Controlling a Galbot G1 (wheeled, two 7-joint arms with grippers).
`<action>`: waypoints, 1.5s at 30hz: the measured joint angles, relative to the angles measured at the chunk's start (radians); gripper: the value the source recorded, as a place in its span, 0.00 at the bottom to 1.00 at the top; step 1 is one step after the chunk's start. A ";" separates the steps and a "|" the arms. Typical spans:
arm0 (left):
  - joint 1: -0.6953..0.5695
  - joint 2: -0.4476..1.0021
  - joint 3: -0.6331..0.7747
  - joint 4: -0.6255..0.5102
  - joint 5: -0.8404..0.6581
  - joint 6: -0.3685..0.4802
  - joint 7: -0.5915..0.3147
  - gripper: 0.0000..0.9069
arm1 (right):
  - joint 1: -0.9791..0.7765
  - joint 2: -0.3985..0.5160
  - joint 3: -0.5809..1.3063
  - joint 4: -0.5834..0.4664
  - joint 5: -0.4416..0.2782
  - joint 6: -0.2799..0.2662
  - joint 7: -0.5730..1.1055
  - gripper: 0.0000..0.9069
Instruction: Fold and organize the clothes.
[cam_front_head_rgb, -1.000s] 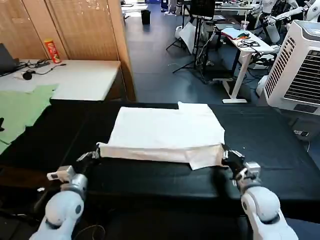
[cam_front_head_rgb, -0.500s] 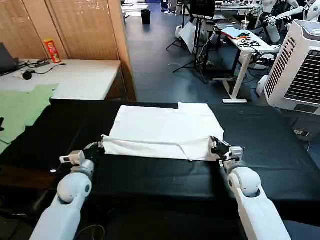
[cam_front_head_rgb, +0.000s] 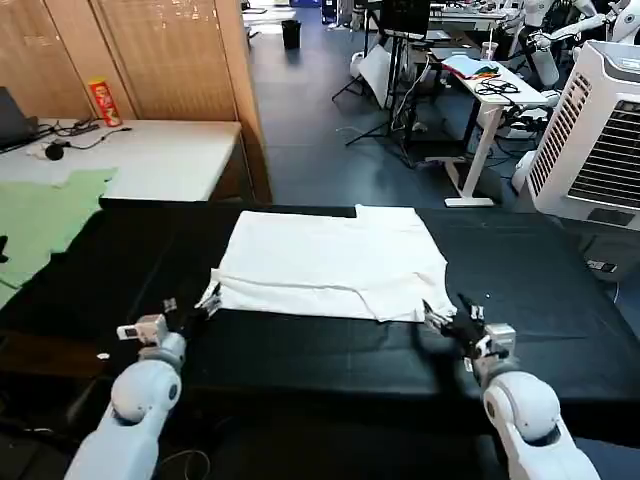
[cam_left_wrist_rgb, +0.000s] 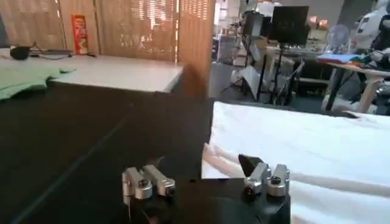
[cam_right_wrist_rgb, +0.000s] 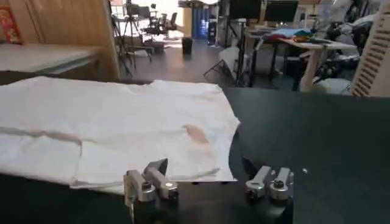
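Note:
The white T-shirt (cam_front_head_rgb: 335, 262) lies flat in the middle of the black table (cam_front_head_rgb: 540, 270), its near part doubled over onto itself with a soft fold line across it. My left gripper (cam_front_head_rgb: 197, 306) stands open just off the shirt's near left corner, low over the table. In the left wrist view that gripper (cam_left_wrist_rgb: 206, 178) has the shirt (cam_left_wrist_rgb: 304, 140) just beyond its fingertips, one fingertip (cam_left_wrist_rgb: 251, 164) over the cloth edge. My right gripper (cam_front_head_rgb: 448, 320) is open at the near right corner. From the right wrist, the shirt (cam_right_wrist_rgb: 122, 115) lies just ahead of that gripper (cam_right_wrist_rgb: 207, 178).
A pale green garment (cam_front_head_rgb: 40, 215) lies at the far left, half on the black table. Behind it is a white table (cam_front_head_rgb: 170, 155) with a red can (cam_front_head_rgb: 103, 100) and cables. A white cooler unit (cam_front_head_rgb: 600, 130) stands at the far right. Bare black surface flanks the shirt.
Both grippers carried the shirt's near edge forward over the shirt, let it go and drew back toward the near side. The edge now rests on the shirt.

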 joint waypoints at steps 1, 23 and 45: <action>0.005 -0.001 0.000 0.000 -0.001 0.000 0.004 0.97 | 0.000 0.003 0.000 -0.005 0.000 0.000 0.000 0.76; 0.049 0.005 0.001 -0.014 0.007 0.013 -0.002 0.00 | -0.060 -0.011 0.004 0.085 0.008 -0.123 0.082 0.08; 0.395 0.096 -0.085 -0.342 0.019 0.084 -0.098 0.97 | -0.350 -0.006 0.069 0.361 0.001 -0.257 0.113 0.97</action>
